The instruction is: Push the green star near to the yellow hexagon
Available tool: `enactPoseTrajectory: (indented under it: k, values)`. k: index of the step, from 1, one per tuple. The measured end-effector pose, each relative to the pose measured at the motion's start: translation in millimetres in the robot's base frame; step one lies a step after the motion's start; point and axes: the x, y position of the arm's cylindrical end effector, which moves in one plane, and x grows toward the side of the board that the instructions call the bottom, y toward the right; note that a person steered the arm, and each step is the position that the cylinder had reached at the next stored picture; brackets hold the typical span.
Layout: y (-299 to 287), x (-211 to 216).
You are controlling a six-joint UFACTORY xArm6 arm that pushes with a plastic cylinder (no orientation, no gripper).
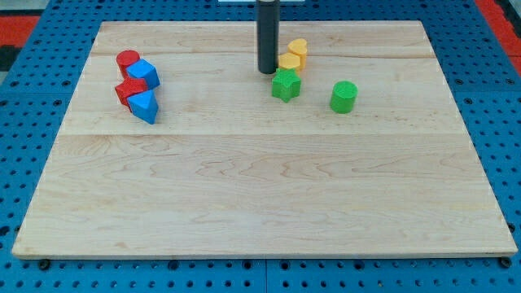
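Camera view: no readable writing, brand or label anywhere. No containers either; everything sits straight on the wooden worktop [260, 187], which lies on a blue pegboard [32, 122].

No claw on this rig, so nothing to report as spread or pinched. The arm ends in a dark rod, and my tip [268, 72] is down on the worktop at the far centre.

The green star [286, 84] sits just right of and slightly nearer than my tip, very close to it; contact can't be confirmed. The yellow hexagon [290, 61] is directly behind the star, just beside it or touching, and right next to the rod. A second yellow block [298, 48], rounded, shape unclear, sits just beyond the hexagon, touching it.

A green cylinder [344, 96] stands to the right of the star, apart from it.

Far left cluster, all packed together: red cylinder [127, 60] at the back, blue block [144, 73] beside it, red block [128, 90] nearer, another blue block [144, 106] nearest. Their shapes are unclear.
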Motion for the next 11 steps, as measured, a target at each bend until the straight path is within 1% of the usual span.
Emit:
enactPoseTrajectory:
  k: [1, 2, 3, 4, 5, 6, 8, 9, 10, 11]
  values:
    - [23.8, -4.5]
    - [11.7, -4.5]
    - [-18.8, -4.5]
    - [-28.4, 10.9]
    - [-28.2, 48.7]
    - [-22.7, 70.2]
    - [36.1, 63.8]
    - [55.8, 62.8]
    - [59.4, 78.3]
    - [62.7, 125.8]
